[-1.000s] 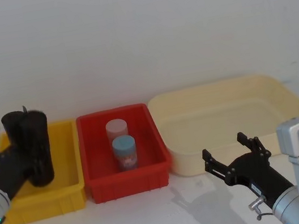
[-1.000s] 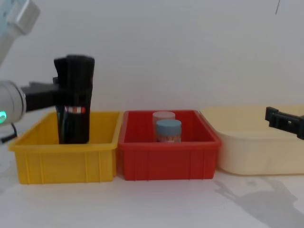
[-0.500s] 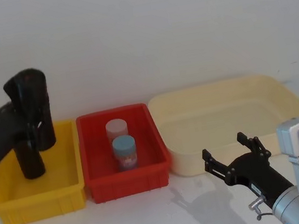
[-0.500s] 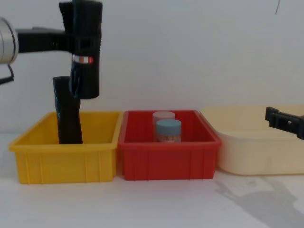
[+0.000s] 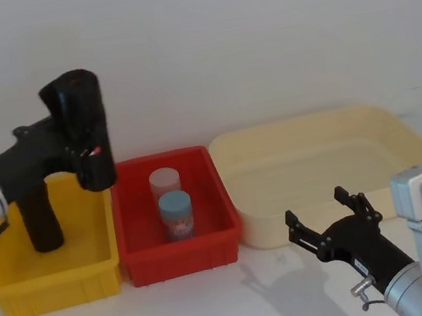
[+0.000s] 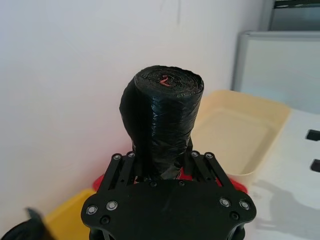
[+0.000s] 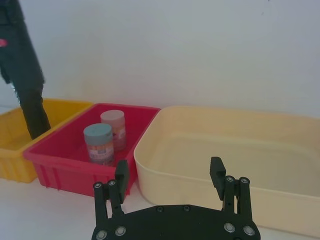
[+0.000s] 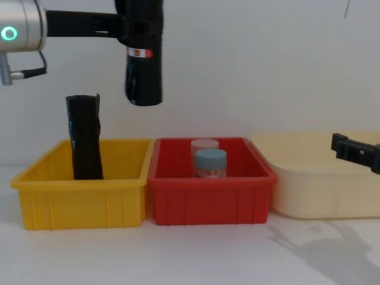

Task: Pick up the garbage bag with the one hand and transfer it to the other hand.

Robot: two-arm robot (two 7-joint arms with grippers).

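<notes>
One red-and-white label band [image 8: 141, 53] circles the garbage bag [image 8: 143, 77], and I cannot read any writing on it; from the left wrist camera I also see a small red mark [image 6: 165, 79] on the roll's end. My left gripper [image 5: 73, 154] is clamped on the bag just above that band, holding it upright in the air, over the seam between the yellow bin [image 5: 52, 275] and the red bin [image 5: 183, 257], its lower end well above both rims. A matte black roll [image 5: 40, 223] stands in the yellow bin. The red bin holds a blue-lidded jar [image 5: 177, 215] with a pale-lidded jar [image 5: 164, 182] just behind it; their labels are too small for me to read. My right gripper [image 5: 332, 215] hangs low in front of the cream bin [image 5: 311, 129], fingers spread with nothing between them, well apart from the bag.
</notes>
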